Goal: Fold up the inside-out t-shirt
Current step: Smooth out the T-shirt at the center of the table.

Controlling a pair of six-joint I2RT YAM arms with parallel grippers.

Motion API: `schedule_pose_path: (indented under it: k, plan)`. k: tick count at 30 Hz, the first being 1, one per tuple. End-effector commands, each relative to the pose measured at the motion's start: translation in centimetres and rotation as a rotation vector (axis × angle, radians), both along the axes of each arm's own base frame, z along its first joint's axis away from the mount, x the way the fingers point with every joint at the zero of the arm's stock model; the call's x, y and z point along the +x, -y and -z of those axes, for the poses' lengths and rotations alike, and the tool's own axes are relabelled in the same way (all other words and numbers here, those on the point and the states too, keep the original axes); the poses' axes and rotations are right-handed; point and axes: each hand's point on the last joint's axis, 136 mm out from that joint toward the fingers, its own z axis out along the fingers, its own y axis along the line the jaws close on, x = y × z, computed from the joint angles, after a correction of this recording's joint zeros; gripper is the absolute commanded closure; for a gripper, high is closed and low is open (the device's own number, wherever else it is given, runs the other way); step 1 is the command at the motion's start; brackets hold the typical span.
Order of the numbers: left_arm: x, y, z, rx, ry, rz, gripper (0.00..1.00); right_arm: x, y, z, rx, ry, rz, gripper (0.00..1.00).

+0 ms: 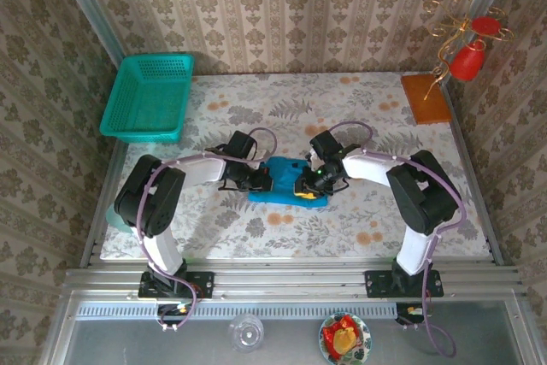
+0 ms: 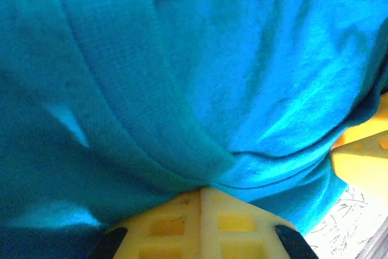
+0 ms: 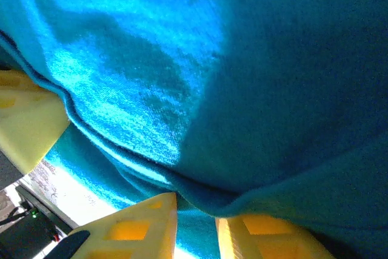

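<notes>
- One small bunched heap, the inside-out t-shirt (image 1: 286, 190), lies at the middle of the counter (image 1: 359, 108)
- On its left side the left gripper (image 2: 200, 197) is clenched, yellow fingers (image 2: 242, 222) pressed together on a fold of the teal cloth
- On its right side the right gripper (image 3: 195, 213) is at a cloth edge with slightly parted fingers, not yet gripping it
- Well apart, a green basket (image 1: 149, 96) stands at the far left corner

We see beige damask wallpaper (image 1: 282, 6) on the walls; a floral cloth (image 1: 385, 211) covers the metal-edged table (image 1: 291, 279).
</notes>
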Motion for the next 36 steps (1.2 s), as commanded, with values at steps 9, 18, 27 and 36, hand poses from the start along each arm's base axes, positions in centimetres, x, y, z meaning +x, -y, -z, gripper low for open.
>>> schedule_pose_path:
  k: [9, 18, 27, 36]
  plan:
    - [-1.9, -2.2, -2.2, 0.062, -0.011, -0.010, 0.97, -2.0, 3.1, -2.1, -0.072, 0.011, 0.017, 0.73]
    - [-2.8, -5.4, 3.2, 0.194, -0.095, -0.015, 1.00, -2.4, 7.5, 3.0, -0.242, -0.063, 0.065, 0.75]
    - [-2.0, -2.7, -3.6, 0.087, 0.009, 0.010, 1.00, -1.8, 4.3, -3.3, -0.097, 0.029, 0.032, 0.76]
    - [-2.6, 2.7, -3.4, -0.034, -0.043, 0.067, 1.00, -1.2, -3.1, -3.8, 0.100, 0.007, -0.034, 0.77]
